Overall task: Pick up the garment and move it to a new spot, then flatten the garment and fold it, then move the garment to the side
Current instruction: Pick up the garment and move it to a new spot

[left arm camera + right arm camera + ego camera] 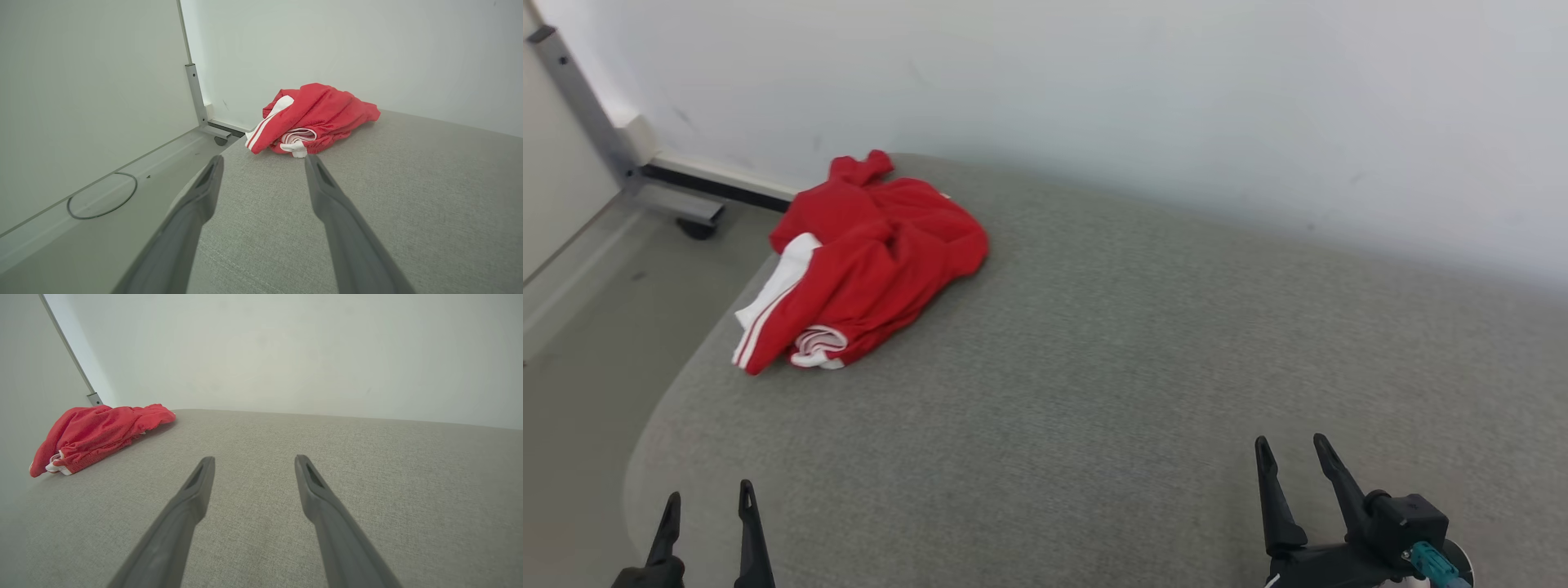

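1. Garment (866,253): red with white stripes, crumpled in a heap at the far left corner of the grey fabric-covered tabletop (1135,367), near the white wall (1094,82).
2. Left gripper (709,490): fingers spread, empty, at the near left edge, well apart from the garment.
3. Right gripper (1291,440): fingers spread, empty, near right.
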